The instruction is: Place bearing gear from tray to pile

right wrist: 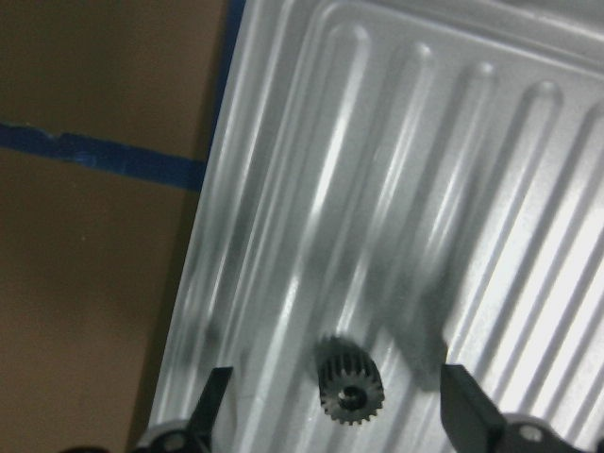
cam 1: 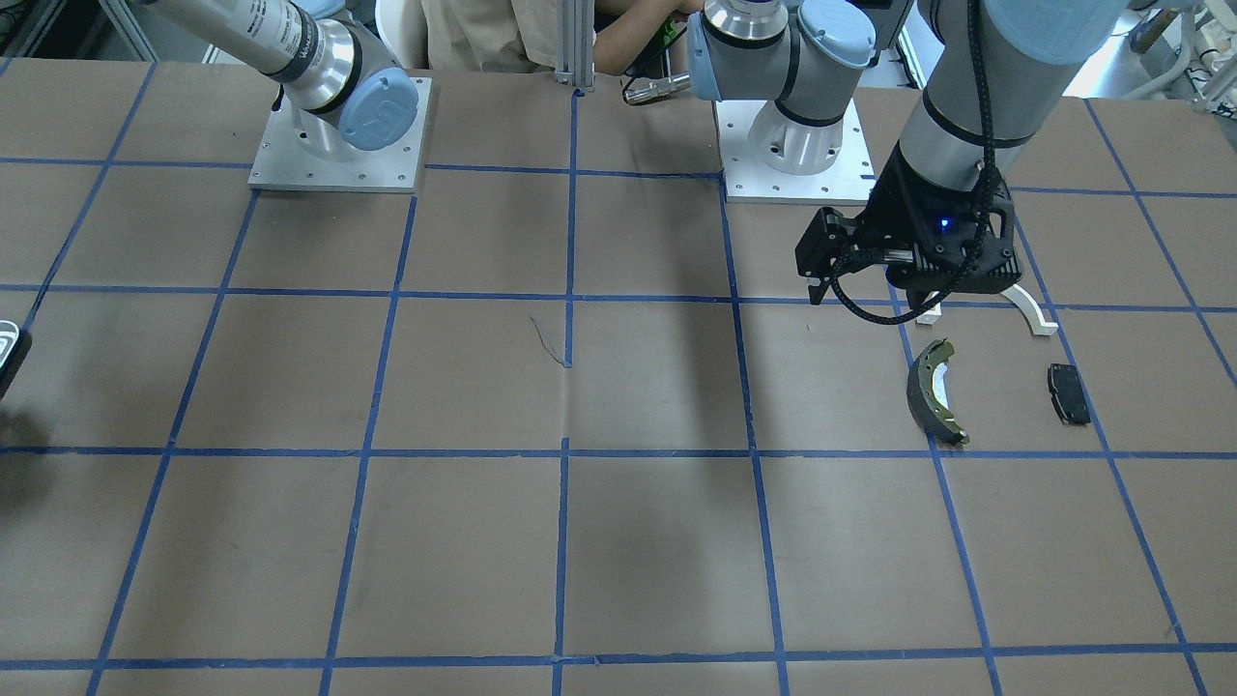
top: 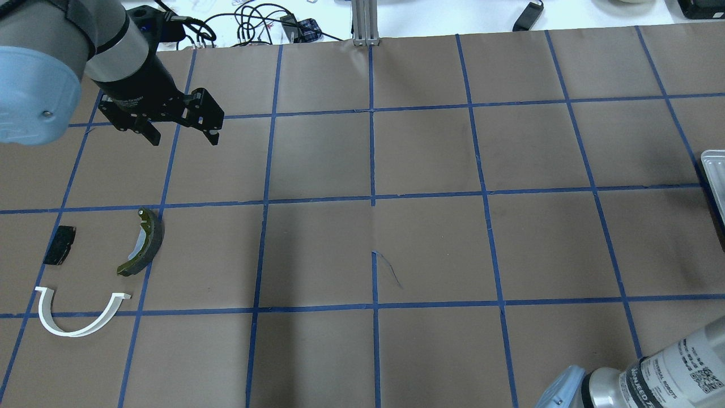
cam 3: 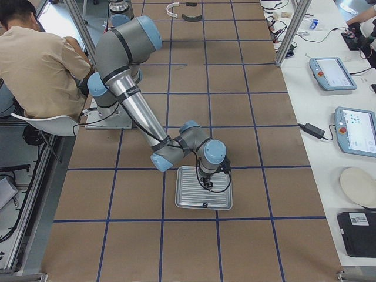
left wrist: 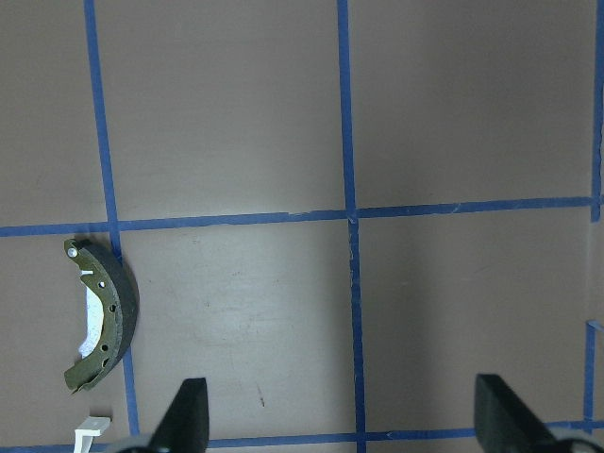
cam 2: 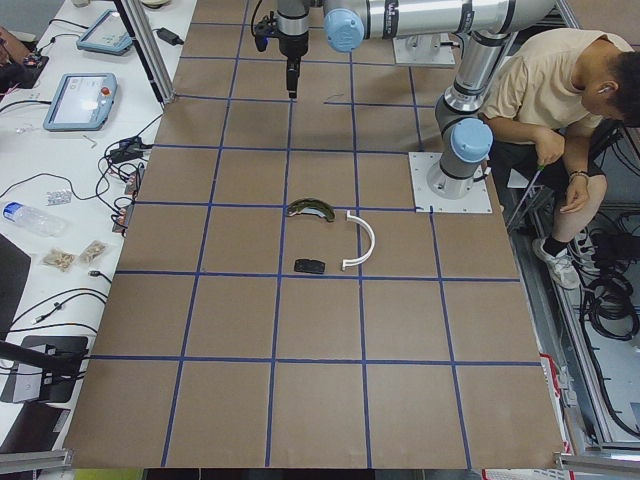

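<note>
Silvery ridged tray (right wrist: 311, 142) could tip or skid the flat-lying black pinion gear (right wrist: 348, 393) as the spread right hand (right wrist: 338, 374) closes.

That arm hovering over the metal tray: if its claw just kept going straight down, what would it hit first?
Probably the small black gear, lying on the tray directly between the right gripper's open jaws. The jaws themselves would touch bare tray on either side of it. Their height above it is unclear.
</note>
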Controlling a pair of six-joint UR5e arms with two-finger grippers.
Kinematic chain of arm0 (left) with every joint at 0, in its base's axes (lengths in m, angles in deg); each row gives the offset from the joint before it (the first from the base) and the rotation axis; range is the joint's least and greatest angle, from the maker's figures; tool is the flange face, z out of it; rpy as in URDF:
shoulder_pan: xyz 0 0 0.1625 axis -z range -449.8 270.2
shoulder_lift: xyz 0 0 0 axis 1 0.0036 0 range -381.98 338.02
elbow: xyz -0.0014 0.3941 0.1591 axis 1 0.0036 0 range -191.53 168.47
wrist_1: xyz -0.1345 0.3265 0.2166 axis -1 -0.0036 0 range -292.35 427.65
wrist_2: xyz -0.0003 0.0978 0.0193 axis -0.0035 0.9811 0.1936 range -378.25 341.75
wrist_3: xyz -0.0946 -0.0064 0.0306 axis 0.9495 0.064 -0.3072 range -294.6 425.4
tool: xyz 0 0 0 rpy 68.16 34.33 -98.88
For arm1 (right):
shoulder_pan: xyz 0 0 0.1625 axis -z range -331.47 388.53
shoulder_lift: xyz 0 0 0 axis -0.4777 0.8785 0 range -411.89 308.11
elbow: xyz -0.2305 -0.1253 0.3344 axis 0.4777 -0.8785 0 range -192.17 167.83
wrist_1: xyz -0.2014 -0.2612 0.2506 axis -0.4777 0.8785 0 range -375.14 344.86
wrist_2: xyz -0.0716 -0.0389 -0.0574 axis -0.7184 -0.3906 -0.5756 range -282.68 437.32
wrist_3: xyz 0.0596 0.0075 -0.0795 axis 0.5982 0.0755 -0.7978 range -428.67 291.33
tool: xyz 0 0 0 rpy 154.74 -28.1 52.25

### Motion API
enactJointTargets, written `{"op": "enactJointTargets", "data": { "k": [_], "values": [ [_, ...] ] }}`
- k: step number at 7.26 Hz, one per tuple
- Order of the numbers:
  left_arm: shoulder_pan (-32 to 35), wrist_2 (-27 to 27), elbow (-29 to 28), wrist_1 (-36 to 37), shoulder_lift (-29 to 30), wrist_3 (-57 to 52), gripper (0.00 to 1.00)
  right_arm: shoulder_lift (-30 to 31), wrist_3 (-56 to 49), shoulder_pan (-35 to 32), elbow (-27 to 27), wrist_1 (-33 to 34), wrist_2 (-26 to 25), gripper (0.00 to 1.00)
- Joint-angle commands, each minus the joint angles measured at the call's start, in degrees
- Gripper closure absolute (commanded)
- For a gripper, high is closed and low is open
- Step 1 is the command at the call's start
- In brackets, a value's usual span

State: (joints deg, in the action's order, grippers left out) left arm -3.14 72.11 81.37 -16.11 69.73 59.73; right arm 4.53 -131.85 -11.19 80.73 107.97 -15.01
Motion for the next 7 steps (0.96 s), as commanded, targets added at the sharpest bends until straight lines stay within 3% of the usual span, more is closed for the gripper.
{"op": "enactJointTargets", "data": {
  "k": [1,3,5,7],
  "values": [
    [0.0,0.0,0.1,0.0,0.0,0.0,0.0,-0.2,0.1,0.0,0.4,0.1,-0.1,0.69],
    [0.0,0.0,0.1,0.0,0.0,0.0,0.0,0.6,0.0,0.0,0.5,0.0,-2.1,0.88],
    [0.0,0.0,0.1,0.0,0.0,0.0,0.0,2.6,1.0,-0.7,-0.1,0.0,-2.0,0.93],
    [0.0,0.0,0.1,0.1,0.0,0.0,0.0,10.9,7.3,-8.2,0.4,-4.2,-2.0,0.93]
  ]
}}
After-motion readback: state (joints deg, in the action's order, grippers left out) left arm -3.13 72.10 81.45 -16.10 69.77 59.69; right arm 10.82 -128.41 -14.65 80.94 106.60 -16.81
